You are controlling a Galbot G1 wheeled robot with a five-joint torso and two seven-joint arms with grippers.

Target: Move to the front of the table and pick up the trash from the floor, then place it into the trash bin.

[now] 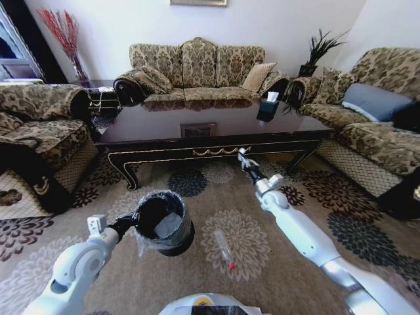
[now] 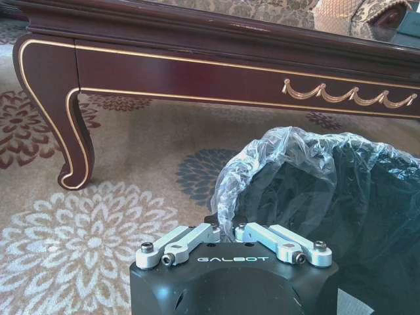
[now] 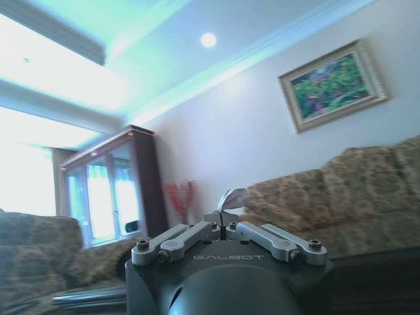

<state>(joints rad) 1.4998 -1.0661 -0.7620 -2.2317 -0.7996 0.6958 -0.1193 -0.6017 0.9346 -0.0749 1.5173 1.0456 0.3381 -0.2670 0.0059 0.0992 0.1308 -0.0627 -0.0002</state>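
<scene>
The left gripper (image 1: 129,222) is clenched on the near rim of the bin (image 1: 172,231), holding the black bucket above the carpet (image 1: 79,256) at the lower left of the head view. In the left wrist view its linkages (image 2: 233,244) draw together at the crinkled clear bag (image 2: 275,167) lining the rim, and white lettering on the black housing reads GALBOT. A pale scrap (image 1: 167,224) lies inside the bin.

The right gripper (image 1: 244,159) is raised with its arm stretched forward, just before the table's front apron. It grasps a small shiny bit (image 3: 231,196) between its fingertips, seen in the right wrist view against the far wall; the same GALBOT lettering shows on its housing. That camera looks upward at a framed painting (image 3: 333,84), a wooden cabinet (image 3: 121,180) and red branches (image 3: 180,197).

The bottle (image 1: 224,248), clear with a red cap, lies on the flowered carpet between the two arms, just right of the bin and apart from it.

The table (image 1: 164,128) stands beyond, dark and glossy, with gold swags along its apron and a curved leg (image 2: 65,131) edged in gold. A tissue box (image 1: 268,105) sits on its far right part. Patterned sofas (image 1: 197,69) surround it on three sides.
</scene>
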